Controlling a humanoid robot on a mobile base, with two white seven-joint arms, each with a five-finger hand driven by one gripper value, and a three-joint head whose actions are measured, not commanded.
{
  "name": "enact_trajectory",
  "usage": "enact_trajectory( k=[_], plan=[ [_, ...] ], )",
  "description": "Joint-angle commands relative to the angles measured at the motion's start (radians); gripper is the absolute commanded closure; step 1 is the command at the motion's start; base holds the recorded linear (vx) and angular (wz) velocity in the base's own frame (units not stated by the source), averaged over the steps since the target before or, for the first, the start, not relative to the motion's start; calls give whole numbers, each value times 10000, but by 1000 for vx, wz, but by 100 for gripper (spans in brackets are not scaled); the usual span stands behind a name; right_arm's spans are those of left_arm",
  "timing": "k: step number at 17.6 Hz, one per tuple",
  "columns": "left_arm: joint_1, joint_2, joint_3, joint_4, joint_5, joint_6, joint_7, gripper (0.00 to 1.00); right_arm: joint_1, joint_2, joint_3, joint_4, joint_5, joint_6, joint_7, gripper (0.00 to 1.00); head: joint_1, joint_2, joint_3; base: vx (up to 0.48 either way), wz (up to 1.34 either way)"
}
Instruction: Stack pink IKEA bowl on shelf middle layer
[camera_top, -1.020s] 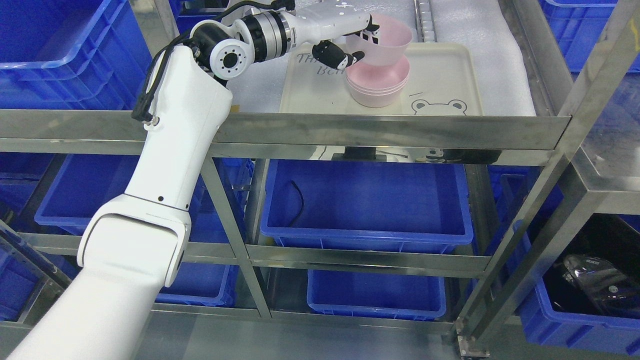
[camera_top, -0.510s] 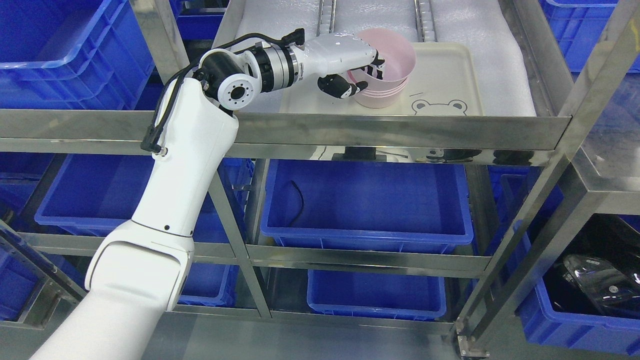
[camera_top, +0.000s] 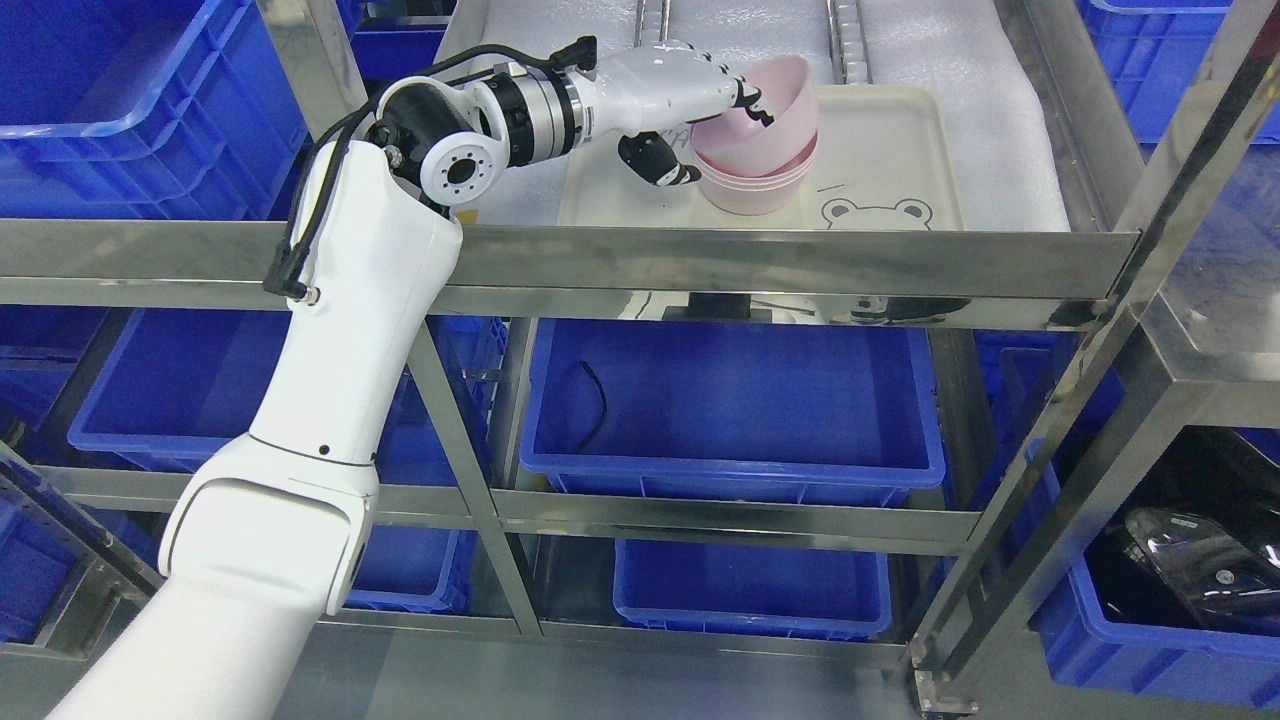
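On the shelf level, a cream tray (camera_top: 890, 150) with a bear drawing carries a stack of pink bowls (camera_top: 755, 190). The top pink bowl (camera_top: 785, 100) rests in the stack tilted, its left rim raised and its opening facing right. My left hand (camera_top: 715, 135) reaches in from the left over the front rail. Its fingers (camera_top: 748, 98) hook over the tilted bowl's left rim, and the thumb sits low beside the stack's left wall. The right arm does not show.
A steel front rail (camera_top: 760, 262) runs just below the tray, and a slanted steel post (camera_top: 1150, 230) stands at the right. White foam (camera_top: 970, 60) lines the shelf. Blue bins (camera_top: 730, 400) fill the lower levels and both sides.
The held bowl came down from above the stack and settled into it. It has since tipped, its left rim lifting as my hand moved slightly down.
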Motion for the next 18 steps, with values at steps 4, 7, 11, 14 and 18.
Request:
enact_trajectory(
  k=[4, 7, 11, 14, 18],
  plan=[
    [-375, -516, 1450, 170, 247, -96, 28, 35, 152, -175, 0, -175, -1, 5, -8, 0, 0, 0, 0, 0, 0],
    [-421, -882, 1562, 108, 4037, 331, 58, 36, 152, -175, 0, -175, -1, 5, -8, 0, 0, 0, 0, 0, 0],
    [280, -882, -337, -656, 7946, 1055, 1162, 33, 152, -175, 0, -175, -1, 5, -8, 0, 0, 0, 0, 0, 0],
    [1950, -882, -2575, -2433, 8533, 1207, 2246, 23, 152, -175, 0, -175, -1, 5, -8, 0, 0, 0, 0, 0, 0],
    [4726, -882, -4161, -3679, 7647, 1071, 3939, 16, 152, -175, 0, -175, -1, 5, -8, 0, 0, 0, 0, 0, 0]
  ],
)
